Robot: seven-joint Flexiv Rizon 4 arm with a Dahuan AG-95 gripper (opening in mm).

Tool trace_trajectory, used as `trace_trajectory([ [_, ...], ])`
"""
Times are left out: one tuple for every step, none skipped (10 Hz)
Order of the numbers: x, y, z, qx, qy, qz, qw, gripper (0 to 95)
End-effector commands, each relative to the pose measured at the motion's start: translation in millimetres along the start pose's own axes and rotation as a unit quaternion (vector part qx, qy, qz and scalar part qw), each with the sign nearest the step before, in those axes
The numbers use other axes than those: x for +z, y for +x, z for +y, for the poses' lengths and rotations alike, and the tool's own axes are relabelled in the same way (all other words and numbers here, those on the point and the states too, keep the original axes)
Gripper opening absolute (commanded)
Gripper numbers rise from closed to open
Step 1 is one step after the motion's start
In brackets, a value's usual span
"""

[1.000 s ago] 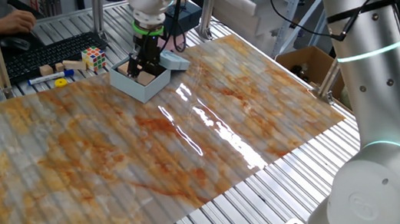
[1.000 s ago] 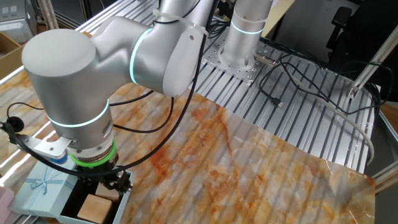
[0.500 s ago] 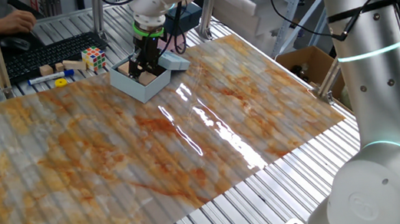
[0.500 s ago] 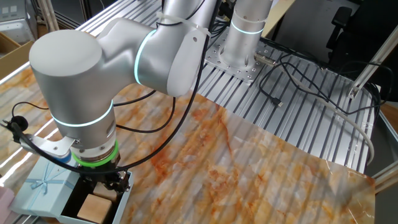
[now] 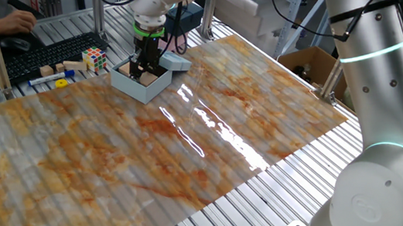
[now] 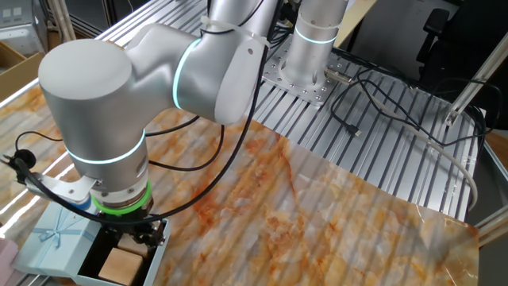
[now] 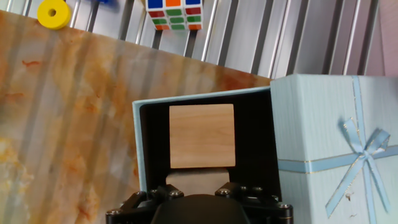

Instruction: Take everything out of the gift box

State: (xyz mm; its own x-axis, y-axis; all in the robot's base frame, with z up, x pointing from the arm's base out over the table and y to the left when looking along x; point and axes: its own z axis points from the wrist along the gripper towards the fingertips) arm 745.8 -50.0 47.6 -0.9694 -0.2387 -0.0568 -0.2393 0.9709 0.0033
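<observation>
The pale blue-grey gift box (image 5: pixel 138 85) stands open at the far end of the table, its ribboned lid (image 7: pixel 333 143) lying beside it. In the hand view its dark inside (image 7: pixel 150 143) holds two tan wooden blocks. One block (image 7: pixel 202 135) lies free in the far half. The nearer block (image 7: pixel 198 177) sits between my fingers. My gripper (image 7: pixel 199 186) is lowered into the box, its dark fingers (image 7: pixel 155 194) against both sides of that block. The other fixed view shows the gripper (image 6: pixel 131 237) in the box (image 6: pixel 155 258) and a block (image 6: pixel 121 263) beside it.
A Rubik's cube (image 5: pixel 95 59), small wooden cubes (image 5: pixel 45 70) and a yellow ring (image 5: pixel 62 83) lie beyond the box on the metal slats. The cube (image 7: pixel 173 14) and ring (image 7: pixel 54 14) also show in the hand view. A cardboard box (image 5: pixel 311 67) stands off the table's right edge.
The arm shifted slightly over the box a second ago, then held still. Blocks and lid have not moved.
</observation>
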Motion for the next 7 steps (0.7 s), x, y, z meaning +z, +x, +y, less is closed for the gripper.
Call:
trace_trajectory([
  [-7.3,0.5,-0.4,0.008,-0.003,0.001,1.0000,0.0],
  [-12.6,0.6,-0.6,0.012,-0.003,0.003,0.9999,0.0],
  [-15.3,0.7,-0.7,0.013,-0.004,0.005,0.9999,0.0],
  [-23.1,0.9,0.0,0.016,-0.003,0.009,0.9998,0.0],
  [-29.6,1.1,1.3,0.020,-0.002,0.012,0.9997,0.0],
  [-38.9,1.2,4.8,0.026,0.003,0.017,0.9995,0.0],
  [-43.6,1.1,7.1,0.030,0.004,0.020,0.9993,0.0],
])
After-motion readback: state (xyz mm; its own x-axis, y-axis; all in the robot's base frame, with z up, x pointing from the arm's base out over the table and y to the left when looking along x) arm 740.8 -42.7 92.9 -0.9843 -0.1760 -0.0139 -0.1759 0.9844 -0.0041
